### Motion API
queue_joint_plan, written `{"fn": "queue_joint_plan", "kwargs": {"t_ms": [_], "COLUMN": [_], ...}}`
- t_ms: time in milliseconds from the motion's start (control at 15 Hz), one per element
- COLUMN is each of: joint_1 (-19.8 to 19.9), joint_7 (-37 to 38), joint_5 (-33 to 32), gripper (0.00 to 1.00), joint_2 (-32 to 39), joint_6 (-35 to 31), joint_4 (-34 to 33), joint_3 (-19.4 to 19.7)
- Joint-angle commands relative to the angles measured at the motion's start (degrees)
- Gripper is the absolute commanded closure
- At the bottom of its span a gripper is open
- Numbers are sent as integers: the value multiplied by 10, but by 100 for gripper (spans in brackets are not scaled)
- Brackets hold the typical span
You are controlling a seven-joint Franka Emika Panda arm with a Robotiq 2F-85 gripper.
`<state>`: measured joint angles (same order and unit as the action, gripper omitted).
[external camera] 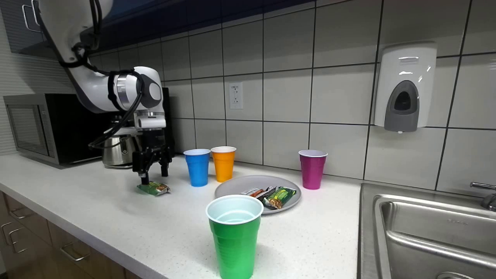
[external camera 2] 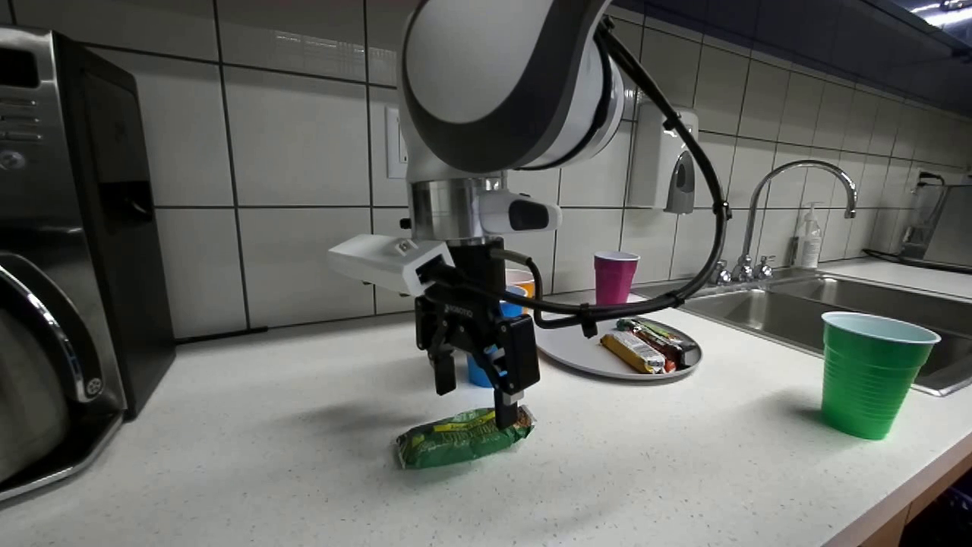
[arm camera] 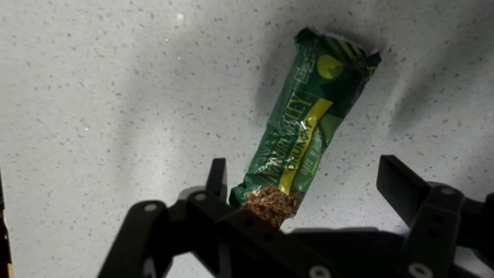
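pincer [arm camera: 303,172] spread wide over green bar [arm camera: 305,116] | wrist view: lettering [arm camera: 298,146] legible | both exterior views only: grey plate [external camera: 244,185]

Dispenser [external camera: 405,87] on wall [external camera: 286,97]; green cup [external camera: 235,240] near sink [external camera: 368,232].

a wall [external camera: 286,97] of large pale tiles with dark joints runs behind a white speckled counter [external camera: 77,193]. dark cabinets [external camera: 186,17] hang above it, and brown drawers [external camera: 73,269] sit below. a power outlet [external camera: 236,95] and a white and grey soap dispenser [external camera: 406,85] are fixed to the wall. a steel sink [external camera: 368,232] is set into the counter, with a curved faucet [external camera 2: 808,163]. a microwave [external camera: 69,131] stands near a ribbed side wall [external camera: 50,73]. in an exterior view a bright lamp [external camera 2: 948,17] shows overhead.
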<state>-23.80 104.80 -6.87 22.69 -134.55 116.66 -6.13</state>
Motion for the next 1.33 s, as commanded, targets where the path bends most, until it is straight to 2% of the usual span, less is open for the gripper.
{"fn": "queue_joint_plan", "kwargs": {"t_ms": [0,1067,1133,1200,1267], "joint_1": [-3,0,-1,-1,-1], "joint_7": [38,68,72,72,73], "joint_5": [-3,0,-2,-2,-2], "gripper": [0,0,25,26,35], "joint_2": [-5,18,18,18,18], "joint_6": [-3,-10,-14,-15,-16], "joint_4": [5,-1,0,0,0], "joint_3": [1,1,3,3,3]}}
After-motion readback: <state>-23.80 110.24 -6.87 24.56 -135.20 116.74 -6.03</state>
